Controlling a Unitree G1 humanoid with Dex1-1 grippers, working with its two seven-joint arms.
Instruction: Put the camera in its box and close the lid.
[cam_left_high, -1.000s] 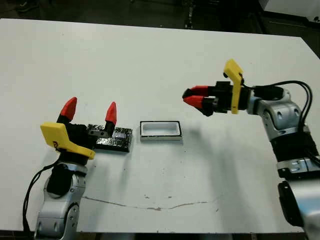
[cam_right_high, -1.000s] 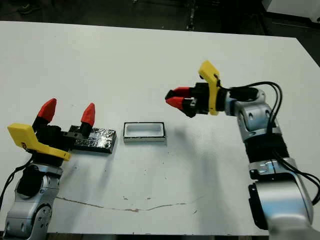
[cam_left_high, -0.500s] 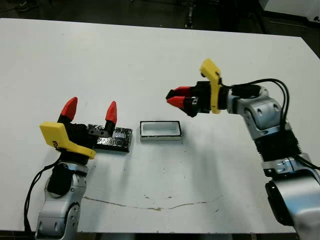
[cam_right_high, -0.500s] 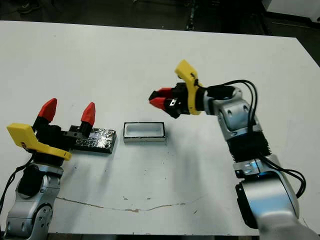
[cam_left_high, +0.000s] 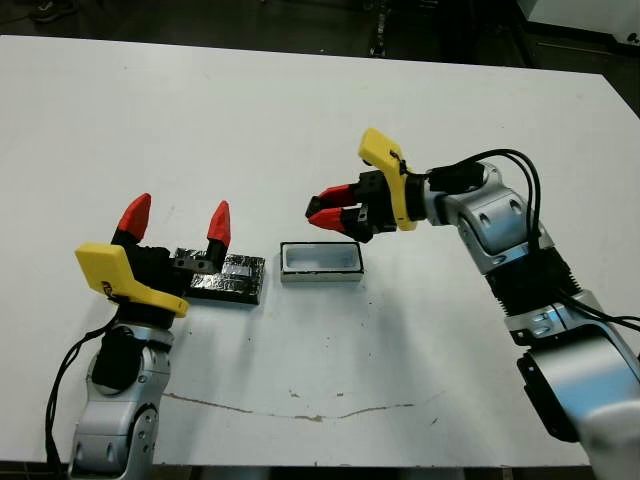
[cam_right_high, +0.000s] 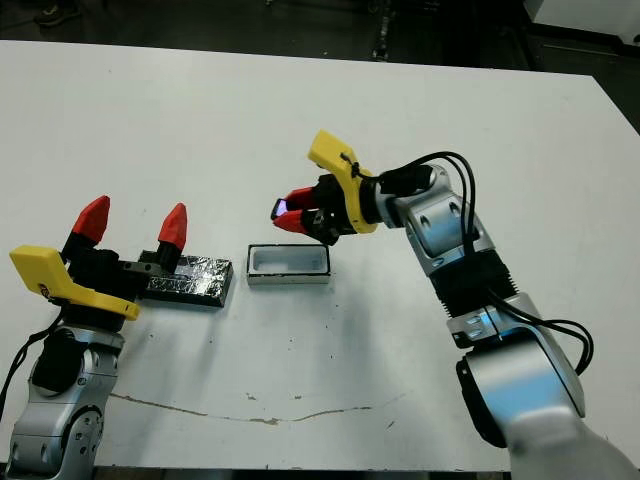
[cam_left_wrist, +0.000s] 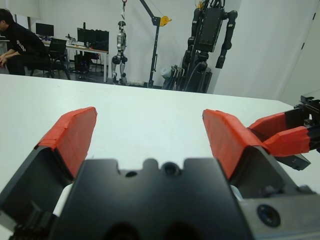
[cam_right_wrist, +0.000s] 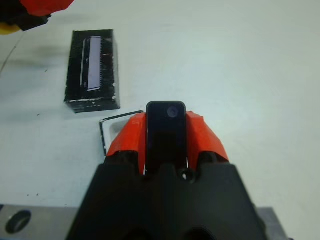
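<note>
One camera (cam_right_wrist: 165, 131), one box (cam_left_high: 321, 261), one lid (cam_left_high: 229, 277).

The camera (cam_right_wrist: 165, 131) is a slim black bar with a small round lens near its end, clamped between the red fingers of the right gripper (cam_left_high: 329, 203) and held in the air just above the far side of the box (cam_left_high: 321, 261). The box, a small white-walled tray, sits open on the table with nothing in it. Just beside it, toward the robot's left, the lid (cam_right_wrist: 93, 70) lies flat (glossy black, crinkly, with a pale strip down its middle), apart from the box.
</note>
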